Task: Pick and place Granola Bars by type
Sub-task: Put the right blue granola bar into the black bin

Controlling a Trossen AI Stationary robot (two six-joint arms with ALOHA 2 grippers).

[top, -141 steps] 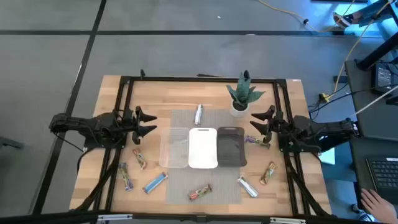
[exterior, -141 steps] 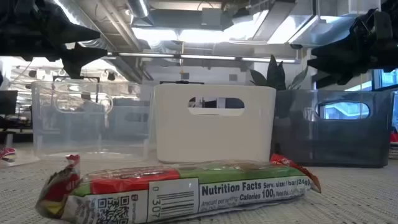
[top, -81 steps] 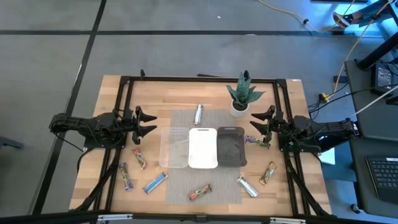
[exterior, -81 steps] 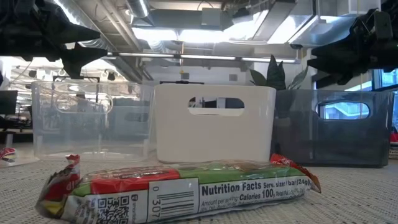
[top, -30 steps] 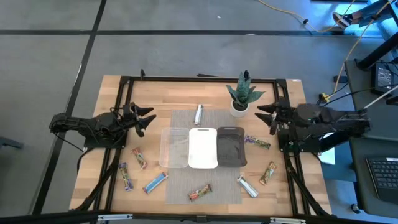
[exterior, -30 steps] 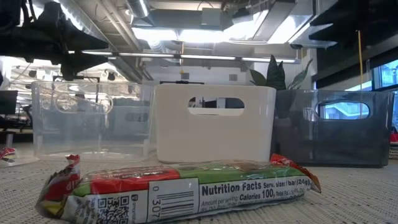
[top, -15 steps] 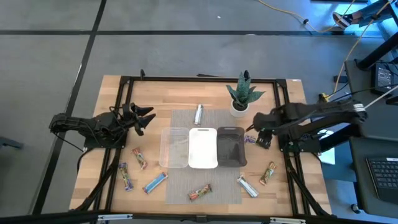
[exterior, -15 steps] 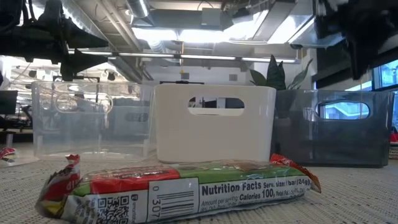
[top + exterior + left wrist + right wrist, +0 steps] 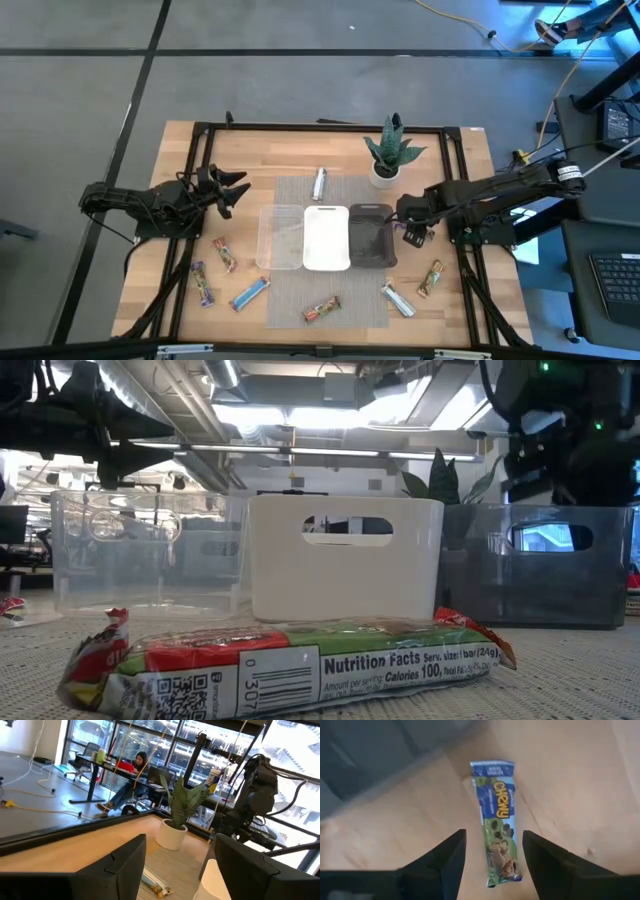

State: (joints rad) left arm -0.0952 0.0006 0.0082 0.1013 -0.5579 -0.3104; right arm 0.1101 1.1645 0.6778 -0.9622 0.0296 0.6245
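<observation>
Granola bars lie scattered on the table. In the high view a silver one (image 9: 319, 183) is behind the bins, several more lie near the left front (image 9: 223, 254) (image 9: 203, 285) (image 9: 250, 293), a red-green one (image 9: 321, 310) is at the front, and a silver one (image 9: 398, 299) and an orange one (image 9: 431, 278) are at the right front. My right gripper (image 9: 412, 228) points down, open, over a blue-green bar (image 9: 499, 820) beside the dark grey bin (image 9: 371, 236); its fingers stand on either side of the bar, apart from it. My left gripper (image 9: 236, 190) hovers open left of the clear bin (image 9: 280, 237).
A white bin (image 9: 326, 238) stands between the clear and dark grey ones on a grey mat. A potted plant (image 9: 385, 150) stands at the far side, just behind my right arm. The red-green bar (image 9: 290, 665) lies close before the low camera.
My right arm has tipped its gripper to point down and come low over the blue-green bar. No bar has moved.
</observation>
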